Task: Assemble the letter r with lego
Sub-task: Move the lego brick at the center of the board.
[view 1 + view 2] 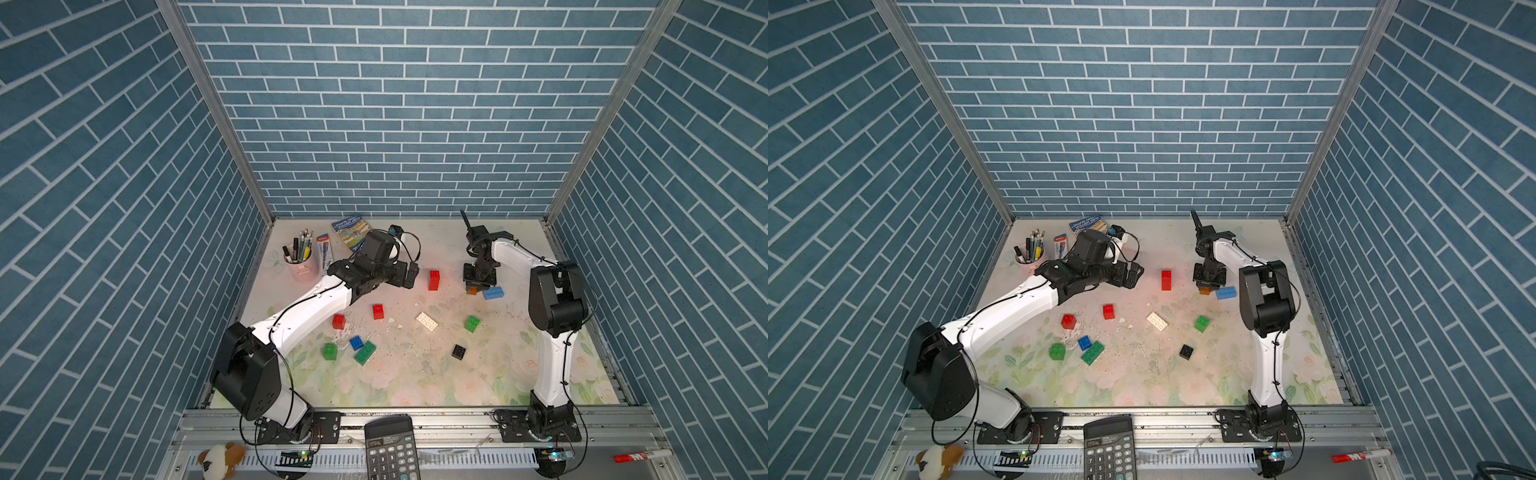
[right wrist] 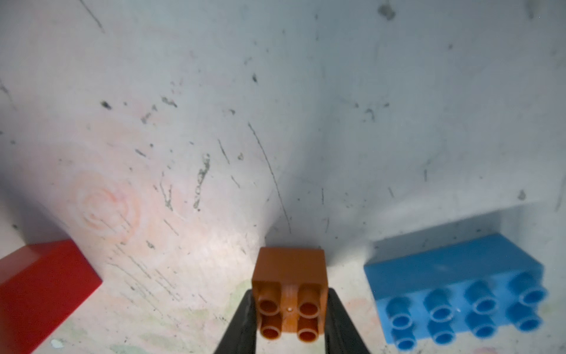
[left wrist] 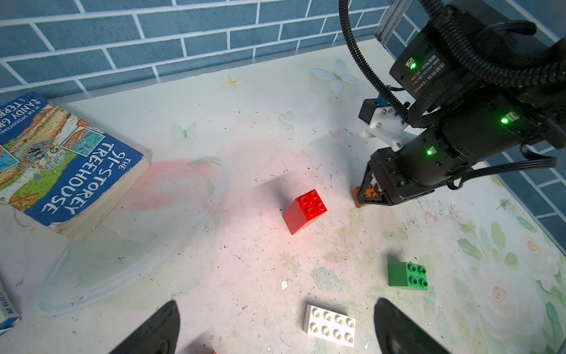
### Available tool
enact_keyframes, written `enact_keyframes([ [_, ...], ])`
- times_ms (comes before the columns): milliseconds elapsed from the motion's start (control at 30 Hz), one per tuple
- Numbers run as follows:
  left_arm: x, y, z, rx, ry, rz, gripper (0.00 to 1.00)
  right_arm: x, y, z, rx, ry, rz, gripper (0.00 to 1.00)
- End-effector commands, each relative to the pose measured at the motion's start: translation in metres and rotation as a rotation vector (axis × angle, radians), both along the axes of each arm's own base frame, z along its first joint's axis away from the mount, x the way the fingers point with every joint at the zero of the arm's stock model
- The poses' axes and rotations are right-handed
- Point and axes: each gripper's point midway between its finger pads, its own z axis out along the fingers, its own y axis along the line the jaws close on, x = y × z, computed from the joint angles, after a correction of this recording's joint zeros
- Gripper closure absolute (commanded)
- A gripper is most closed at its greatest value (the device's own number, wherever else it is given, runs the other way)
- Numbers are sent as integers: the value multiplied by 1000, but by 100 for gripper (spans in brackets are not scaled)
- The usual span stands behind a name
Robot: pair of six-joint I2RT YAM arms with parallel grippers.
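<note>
One brown brick (image 2: 290,269) sits pinched in the right pincer (image 2: 289,315), the left pincer (image 3: 275,306) is spread, and nothing is joined yet.

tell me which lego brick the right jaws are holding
The small brown square brick: it alone sits pinched between the right jaws; the light blue oblong brick beside it lies free.
</note>
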Motion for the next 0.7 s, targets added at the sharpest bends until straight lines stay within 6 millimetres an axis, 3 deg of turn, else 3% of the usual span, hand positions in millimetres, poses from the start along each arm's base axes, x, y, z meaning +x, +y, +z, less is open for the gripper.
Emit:
enact_keyframes([
  [0,8,-2,7,-14,-11,-15,0,-3,-8,-2,-52,43,41,77],
  [233,14,-3,9,-12,-11,-21,0,7,-7,2,-55,34,60,75],
  [267,14,-4,9,-12,-12,-23,1,5,-8,-9,-64,59,65,74],
  [333,16,-4,11,-11,-14,-23,0,8,-9,-6,-69,52,75,70],
  [467,16,-4,14,-15,-19,-23,0,12,-10,7,-68,29,97,50],
  [667,13,-3,14,-21,-17,-25,0,8,-18,47,-73,-30,113,41],
])
